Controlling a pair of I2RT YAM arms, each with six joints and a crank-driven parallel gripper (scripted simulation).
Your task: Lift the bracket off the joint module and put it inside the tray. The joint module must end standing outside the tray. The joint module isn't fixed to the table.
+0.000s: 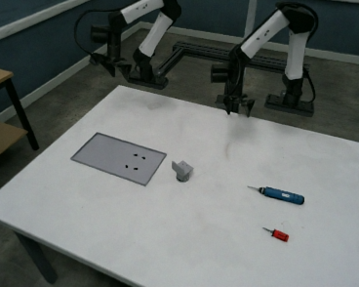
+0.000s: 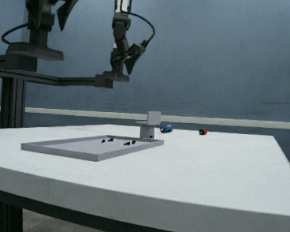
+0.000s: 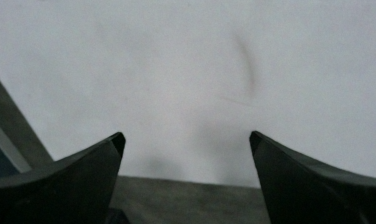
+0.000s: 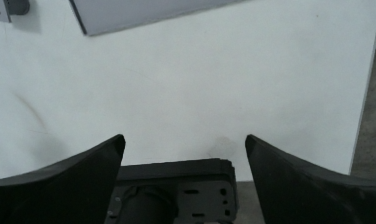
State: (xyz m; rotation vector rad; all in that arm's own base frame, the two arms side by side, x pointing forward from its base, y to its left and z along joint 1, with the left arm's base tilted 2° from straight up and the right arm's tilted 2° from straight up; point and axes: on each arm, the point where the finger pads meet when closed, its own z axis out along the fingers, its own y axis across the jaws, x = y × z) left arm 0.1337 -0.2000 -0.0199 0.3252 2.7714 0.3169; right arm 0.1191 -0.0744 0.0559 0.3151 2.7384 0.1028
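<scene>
Right end effector [image 1: 118,73] [image 2: 50,28] [image 4: 185,137] open, left end effector [image 1: 239,114] [image 2: 124,70] [image 3: 187,134] likewise; between wrist views, tray [image 1: 116,157] [image 2: 59,153] [image 4: 159,11] right's alone.

Dim, flat light w/ soft, faint shadows; pics a bit grainy, wrist cams blurry up close.
</scene>
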